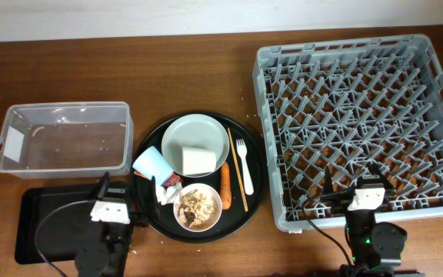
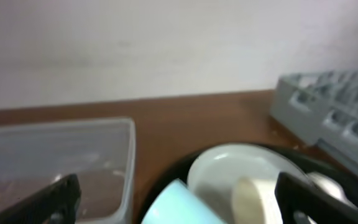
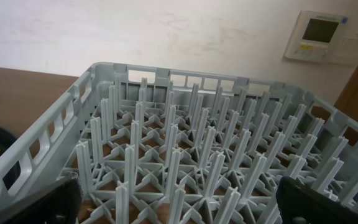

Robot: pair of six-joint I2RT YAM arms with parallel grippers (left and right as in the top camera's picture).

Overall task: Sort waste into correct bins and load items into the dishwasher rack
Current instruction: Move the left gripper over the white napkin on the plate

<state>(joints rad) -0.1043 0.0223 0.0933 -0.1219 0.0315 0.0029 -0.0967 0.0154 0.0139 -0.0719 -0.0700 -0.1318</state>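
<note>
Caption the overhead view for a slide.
Loaded round tray between clear tub and dishwasher rack; left hand and right hand open.

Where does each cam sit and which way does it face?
Overhead: above the table, looking straight down; both arms at the bottom edge, left tool and right tool open.
Left wrist: low, facing the far wall over plate and clear tub; own fingers in lower corners.
Right wrist: low over the rack, facing the far wall; own fingers likewise.
Shared: both wrist views catch the rack.
</note>
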